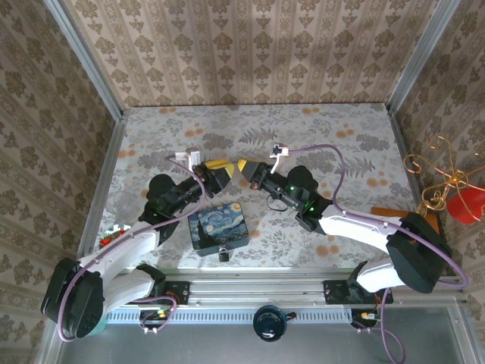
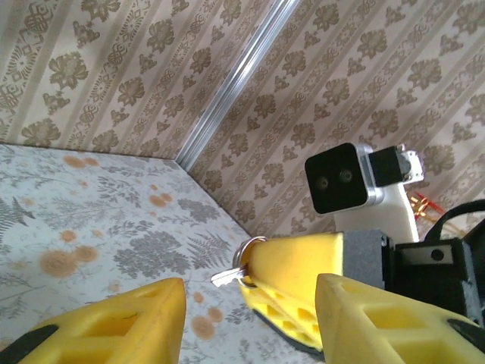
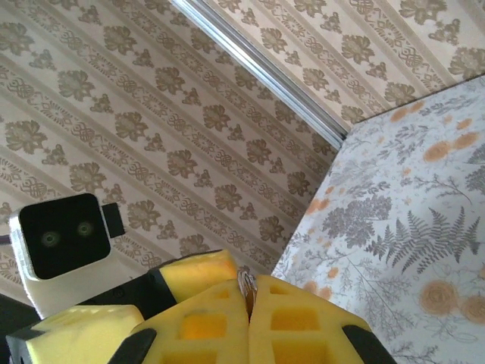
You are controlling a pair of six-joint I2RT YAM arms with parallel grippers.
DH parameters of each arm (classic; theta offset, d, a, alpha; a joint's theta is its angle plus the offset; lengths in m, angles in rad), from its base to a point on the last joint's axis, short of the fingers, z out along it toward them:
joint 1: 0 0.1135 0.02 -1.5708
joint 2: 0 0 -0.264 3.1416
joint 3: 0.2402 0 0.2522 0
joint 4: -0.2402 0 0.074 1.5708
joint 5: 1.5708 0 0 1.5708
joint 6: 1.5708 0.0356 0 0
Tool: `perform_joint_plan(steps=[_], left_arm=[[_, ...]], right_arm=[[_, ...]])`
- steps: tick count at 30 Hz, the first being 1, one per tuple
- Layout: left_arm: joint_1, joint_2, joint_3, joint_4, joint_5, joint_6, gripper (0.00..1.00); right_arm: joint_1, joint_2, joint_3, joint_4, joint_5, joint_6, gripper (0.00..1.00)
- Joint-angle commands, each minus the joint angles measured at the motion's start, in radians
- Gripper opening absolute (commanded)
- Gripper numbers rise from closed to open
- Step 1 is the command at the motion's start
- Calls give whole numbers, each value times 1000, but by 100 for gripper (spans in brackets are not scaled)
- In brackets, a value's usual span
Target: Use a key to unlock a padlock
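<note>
A small enclosure, closed in on three sides by wallpaper [image 1: 258, 45] in beige and brown, with vertical stripes alternating with columns of damask leaf medallions. Slim silver metal posts [image 1: 85, 57] run up the corners where the walls meet. The worktop [image 1: 341, 129] is covered in a pale grey print of ferns, leaves and faded orange blossoms. A silver metal rail [image 1: 258, 282] runs along its near edge. The light is soft, bright and even, casting only faint shadows.
</note>
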Motion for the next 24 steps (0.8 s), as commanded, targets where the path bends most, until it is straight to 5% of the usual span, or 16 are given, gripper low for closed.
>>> perform_joint_plan(steps=[1, 11, 24], left_arm=[[11, 18, 13, 103, 23, -132, 48], [3, 87, 27, 199, 31, -266, 40], [1, 81, 34, 182, 35, -272, 24]], right_arm=[[14, 21, -23, 115, 28, -29, 0], [26, 54, -29, 192, 42, -33, 0], [33, 73, -28, 213, 63, -30, 0]])
